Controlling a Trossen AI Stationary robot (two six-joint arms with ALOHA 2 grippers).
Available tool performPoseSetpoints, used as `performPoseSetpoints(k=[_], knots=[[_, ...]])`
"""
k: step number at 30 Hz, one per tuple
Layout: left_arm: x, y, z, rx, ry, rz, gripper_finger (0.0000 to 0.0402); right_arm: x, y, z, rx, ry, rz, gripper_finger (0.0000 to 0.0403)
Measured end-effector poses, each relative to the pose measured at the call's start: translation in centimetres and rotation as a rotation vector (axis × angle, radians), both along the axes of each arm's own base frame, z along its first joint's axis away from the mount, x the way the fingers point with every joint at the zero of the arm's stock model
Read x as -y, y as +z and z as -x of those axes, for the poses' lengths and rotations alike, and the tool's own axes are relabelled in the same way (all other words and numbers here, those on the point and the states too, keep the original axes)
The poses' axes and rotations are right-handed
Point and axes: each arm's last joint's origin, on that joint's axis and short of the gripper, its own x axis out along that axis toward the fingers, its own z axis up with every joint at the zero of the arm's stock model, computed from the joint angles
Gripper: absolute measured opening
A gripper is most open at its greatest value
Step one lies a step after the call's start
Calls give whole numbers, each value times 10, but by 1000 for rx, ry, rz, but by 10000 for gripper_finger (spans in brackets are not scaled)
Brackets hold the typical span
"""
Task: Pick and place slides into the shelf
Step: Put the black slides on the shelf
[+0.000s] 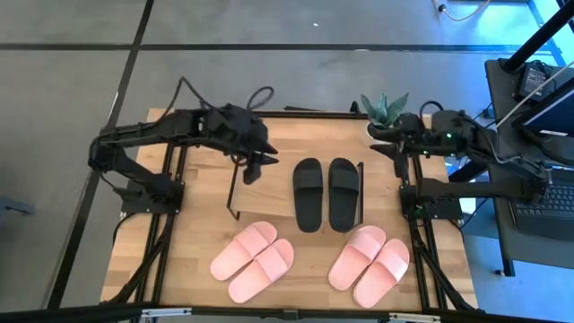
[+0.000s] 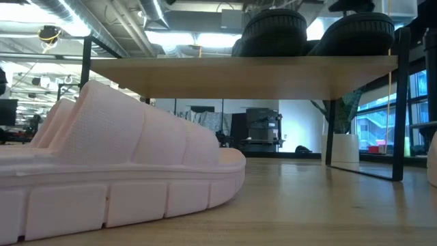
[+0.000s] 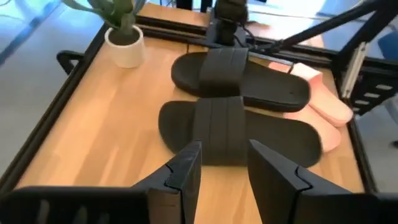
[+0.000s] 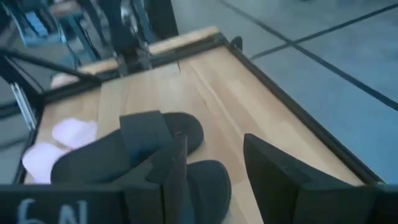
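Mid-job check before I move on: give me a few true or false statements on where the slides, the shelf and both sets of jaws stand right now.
1. The black slides sit side by side on top of the shelf. True.
2. One pink pair is already on the shelf. False: the left pink pair and the right pink pair both lie on the table in front of it.
3. The left gripper has its jaws open and holds nothing. True.
4. The right gripper is clamped on a black slide. False: its jaws are open and empty, back near the potted plant.
5. The potted plant stands on the shelf. False: it stands at the table's far edge.
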Motion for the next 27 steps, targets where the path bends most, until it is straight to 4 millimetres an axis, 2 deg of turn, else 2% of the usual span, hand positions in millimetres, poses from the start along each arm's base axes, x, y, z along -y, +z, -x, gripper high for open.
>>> performPoseSetpoints(k=[8,13,18,27], knots=[[12,-58,-55,-196,-69,42,119,-4,-19,14,26,-12,-38,159],[11,-89,-72,-319,-64,52,119,-4,-24,13,19,2,-64,159],[10,-104,-79,-375,-55,28,119,-4,-24,13,19,2,-64,159],[10,-114,-87,-384,-37,7,119,-4,-24,13,18,3,-62,159]])
